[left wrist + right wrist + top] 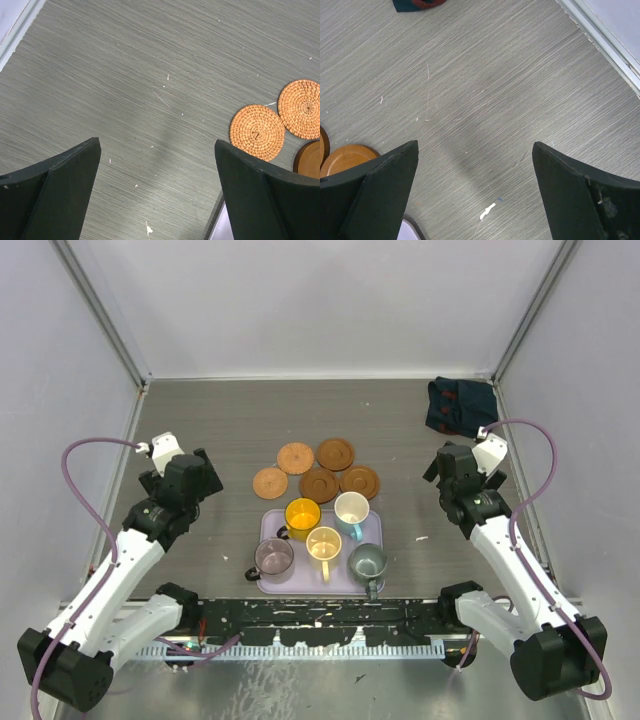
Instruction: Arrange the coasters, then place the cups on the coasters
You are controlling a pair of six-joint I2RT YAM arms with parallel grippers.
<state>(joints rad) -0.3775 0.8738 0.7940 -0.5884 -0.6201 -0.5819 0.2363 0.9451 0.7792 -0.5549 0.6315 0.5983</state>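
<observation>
Both arms stand apart at either side of the counter (230,415), nothing held. The left fingers (200,472), at centre left of the top view, are spread wide over bare counter; the left wrist view confirms the gap between them holds nothing. The right fingers (445,468), at centre right, are likewise spread wide and hold nothing, with only bare counter beneath them in the right wrist view. Five coasters (319,484) lie flat in a close cluster at the middle of the top view, just above the tray (298,580). The two lighter woven ones are on the left of the cluster and the three darker ones on the right, some touching. In the left wrist view, two woven coasters and the edge of a darker one sit at the right margin, clear of the fingers. Five cups stand upright on the tray, lower centre of the top view: yellow cup (302,513) upper left, blue cup (351,508) upper right, cream cup (323,542) in the middle, purplish cup (273,556) lower left, grey-green cup (367,560) lower right. No cup is on a coaster. A dark cloth (460,405) lies at the upper right of the counter, well apart from the coasters.
</observation>
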